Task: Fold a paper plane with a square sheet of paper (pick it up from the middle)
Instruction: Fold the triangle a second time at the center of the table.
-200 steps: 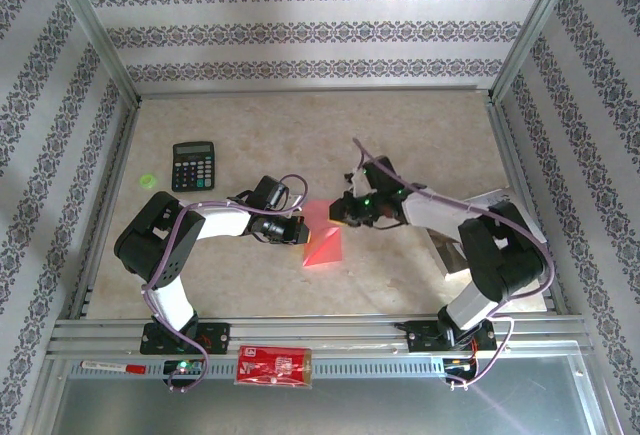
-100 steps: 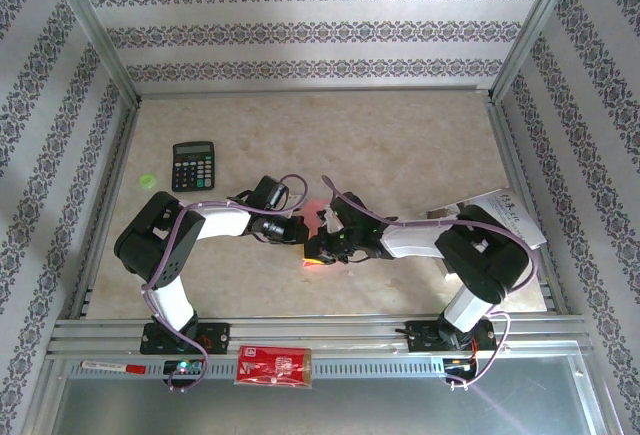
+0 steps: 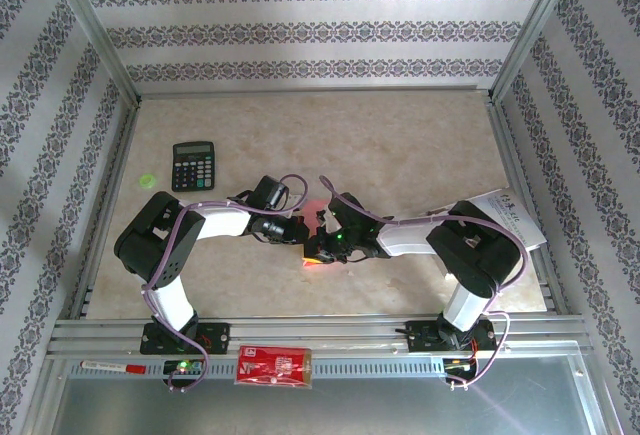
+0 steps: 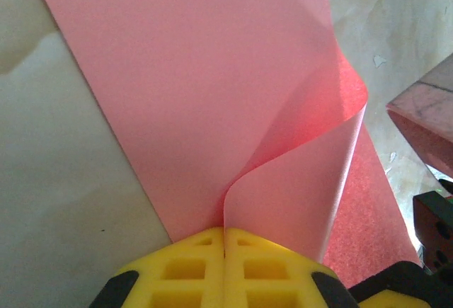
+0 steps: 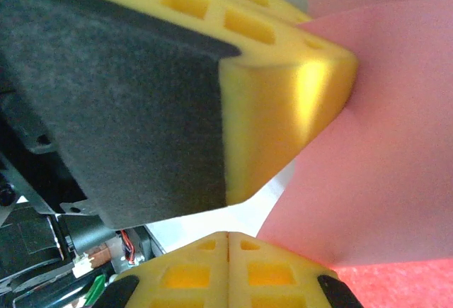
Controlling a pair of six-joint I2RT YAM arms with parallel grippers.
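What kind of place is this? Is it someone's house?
Probably a robot test booth, not a house: two robot arms bolted at the edge of a table, metal frame posts, patterned wall panels around.

Sheet [image 4: 212, 95]: thin paper, matt and smooth. Its face at 4 o'clock in the left wrist view looks grainier. Left pads [image 4: 191, 272] and right pads [image 5: 191, 272]: yellow plastic or rubber, matt, moulded with open cells. Table [image 3: 400, 135]: stone-look top, smooth, with a faint sheen. Frame rails [image 3: 330, 330]: bare brushed metal. Calculator [image 3: 193, 165], at 10 o'clock on the table: black plastic. Walls [image 3: 300, 35]: patterned matt wallpaper.
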